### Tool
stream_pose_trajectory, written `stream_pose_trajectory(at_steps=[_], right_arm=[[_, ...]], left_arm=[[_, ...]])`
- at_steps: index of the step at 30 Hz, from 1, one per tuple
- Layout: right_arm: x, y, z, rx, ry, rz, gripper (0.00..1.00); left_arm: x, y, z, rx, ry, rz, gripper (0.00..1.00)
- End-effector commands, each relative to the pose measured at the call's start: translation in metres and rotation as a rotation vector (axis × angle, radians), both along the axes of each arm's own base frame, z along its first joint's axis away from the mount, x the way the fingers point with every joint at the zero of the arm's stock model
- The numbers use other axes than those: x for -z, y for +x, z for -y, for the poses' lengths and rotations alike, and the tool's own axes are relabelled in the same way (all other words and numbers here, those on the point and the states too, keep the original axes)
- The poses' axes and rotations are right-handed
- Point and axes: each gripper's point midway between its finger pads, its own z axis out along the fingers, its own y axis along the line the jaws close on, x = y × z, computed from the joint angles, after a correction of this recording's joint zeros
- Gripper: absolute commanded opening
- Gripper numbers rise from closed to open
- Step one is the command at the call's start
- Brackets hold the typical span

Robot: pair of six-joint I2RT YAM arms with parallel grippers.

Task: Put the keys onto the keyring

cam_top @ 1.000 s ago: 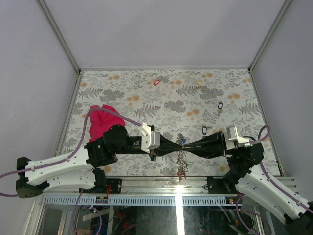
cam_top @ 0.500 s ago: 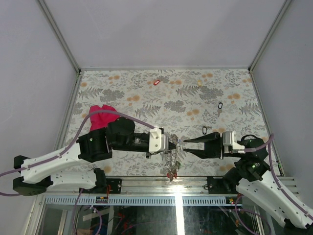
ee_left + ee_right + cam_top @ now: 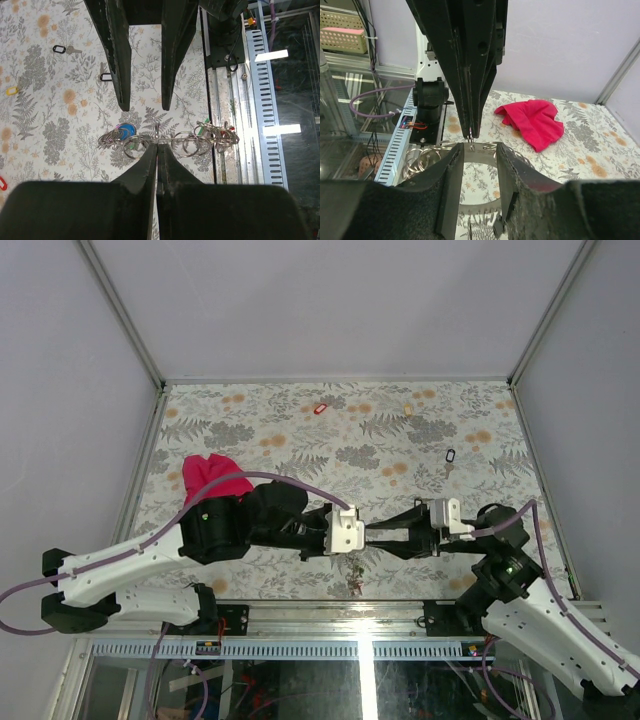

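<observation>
The keyring (image 3: 186,136) is seen edge-on in the left wrist view, a thin metal line strung with small split rings and a blue tag (image 3: 125,131). My left gripper (image 3: 157,148) is shut on its rim. In the top view the keyring (image 3: 356,582) hangs below the left gripper (image 3: 360,534) above the table's near edge. My right gripper (image 3: 479,150) is open, its fingers standing either side of the left gripper's tip (image 3: 471,131) and of the keyring's band (image 3: 481,204). Loose keys lie on the table: a red-tagged key (image 3: 320,408), a cream-tagged key (image 3: 408,410) and a black-tagged key (image 3: 449,455).
A magenta cloth (image 3: 210,485) lies at the table's left side, partly under the left arm. The patterned table top (image 3: 300,440) ends at a metal rail (image 3: 360,635) just below the grippers. Another black-tagged key (image 3: 106,76) lies under the right gripper's fingers (image 3: 120,60).
The right gripper opened off the keyring, drew back, then came in again around the left gripper's tip. The left gripper moved lower, still holding the keyring.
</observation>
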Motion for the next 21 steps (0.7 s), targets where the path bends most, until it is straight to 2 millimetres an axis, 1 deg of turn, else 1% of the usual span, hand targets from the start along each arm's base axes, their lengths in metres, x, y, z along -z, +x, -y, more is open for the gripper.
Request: stream_pose_trajectory(at_steps=[1, 6, 12, 21], right_arm=[[-0.019, -0.007, -0.002, -0.045, 0.031, 0.044, 0.39], [-0.020, -0.005, -0.006, -0.058, 0.037, 0.030, 0.40], [-0.015, -0.002, -0.010, -0.070, 0.022, 0.010, 0.40], [-0.011, 0.002, -0.015, -0.071, 0.018, -0.005, 0.33]], left_arm=[[-0.033, 0.007, 0.004, -0.019, -0.086, 0.056, 0.00], [-0.032, 0.009, 0.006, -0.029, -0.082, 0.055, 0.00], [-0.032, 0.010, 0.006, -0.038, -0.082, 0.050, 0.00], [-0.031, 0.012, 0.006, -0.047, -0.082, 0.052, 0.00]])
